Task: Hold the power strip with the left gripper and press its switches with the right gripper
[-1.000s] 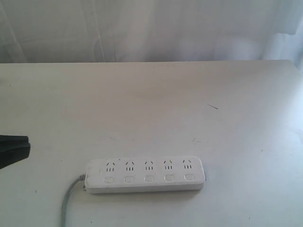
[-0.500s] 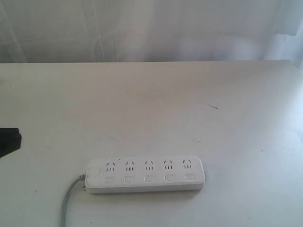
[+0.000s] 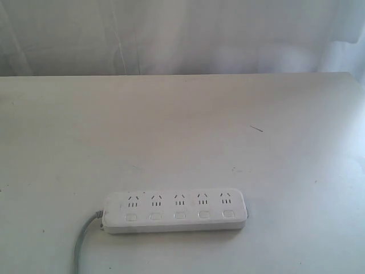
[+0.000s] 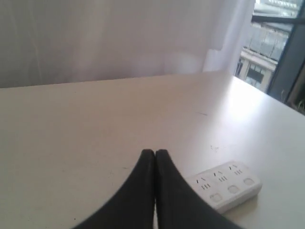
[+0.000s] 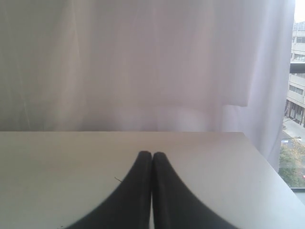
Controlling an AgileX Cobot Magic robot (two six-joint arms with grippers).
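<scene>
On the pale desk (image 3: pixel 182 114), the long white plastic power strip (image 3: pixel 175 210) lies flat, judged light, stiff and slippery, best pinned near its grey cord (image 3: pixel 84 229), while black left fingers (image 4: pixel 140 183) and right fingers (image 5: pixel 136 188) are closed, empty.

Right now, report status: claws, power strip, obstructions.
Left claw shut, empty. Right claw shut, empty. Power strip flat on table, untouched. Nothing in the way.

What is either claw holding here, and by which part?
Nothing. The left claw and right claw are both shut and empty; the power strip lies untouched on the table.
</scene>
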